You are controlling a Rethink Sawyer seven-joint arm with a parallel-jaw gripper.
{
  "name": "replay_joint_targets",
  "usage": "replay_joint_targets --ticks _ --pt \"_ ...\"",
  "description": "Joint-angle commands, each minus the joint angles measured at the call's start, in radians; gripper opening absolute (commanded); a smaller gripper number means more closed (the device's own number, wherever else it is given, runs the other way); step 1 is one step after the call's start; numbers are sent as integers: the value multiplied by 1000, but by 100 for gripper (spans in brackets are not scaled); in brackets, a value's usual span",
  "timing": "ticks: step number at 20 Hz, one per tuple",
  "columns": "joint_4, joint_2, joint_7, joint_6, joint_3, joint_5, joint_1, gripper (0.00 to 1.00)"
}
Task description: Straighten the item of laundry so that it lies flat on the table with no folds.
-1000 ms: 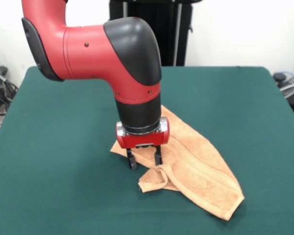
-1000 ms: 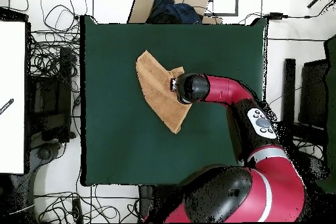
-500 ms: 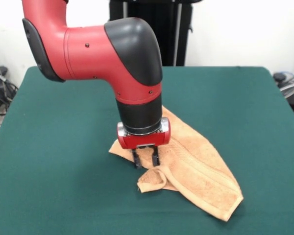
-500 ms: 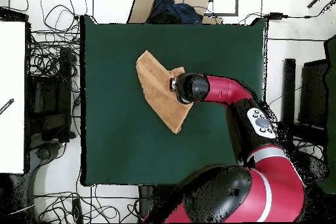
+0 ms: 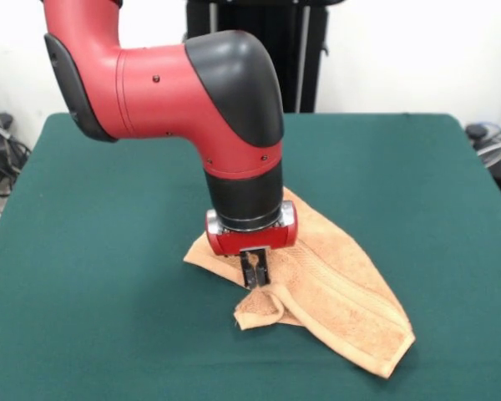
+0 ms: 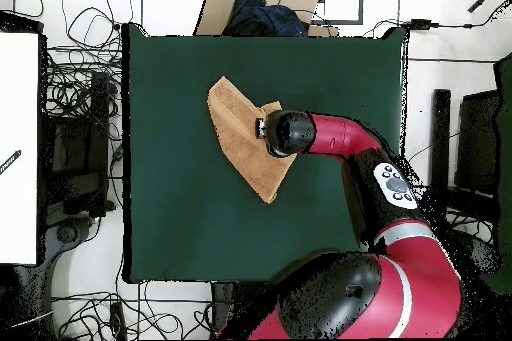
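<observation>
1. The towel point(image 5: 334, 288) lies on the green counter point(image 5: 108, 276), a little toward the middle of it – not flat, but folded over itself into a long, roughly triangular shape.
2. In the front view the shape runs from a point near the arm down to a corner at the lower right, and woven border bands run along its length.
3. At the lower left of the towel one corner is curled up and rolled over, making a small loop of cloth just below the jaws.
4. The gripper point(image 5: 255, 273) hangs straight down from the red and black arm point(image 5: 192, 92) and stands on the towel's left part, beside the curled corner.
5. The jaws are drawn together, with a fold of towel pinched between them – the tips press into the cloth.
6. In the overhead view the towel point(image 6: 238, 137) sits in the upper middle of the counter point(image 6: 180, 227), and the arm's black wrist covers its right edge.
7. Around the counter, cables lie on the floor point(image 6: 80, 107), and a cardboard box point(image 6: 262, 2) stands past the counter's top edge.
</observation>
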Motion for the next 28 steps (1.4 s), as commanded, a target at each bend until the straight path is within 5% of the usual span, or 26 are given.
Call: replay_joint_targets --ticks 1,9,23,24,28 --pt "-7 77 3 -119 5 -91 28 0" --pt "139 -123 84 -58 -17 -41 50 0" --pt "92 -42 63 -63 -84 -86 109 0" --pt "93 -42 61 -67 -79 -87 105 100" --pt "94 -34 50 -76 -63 -85 90 100"
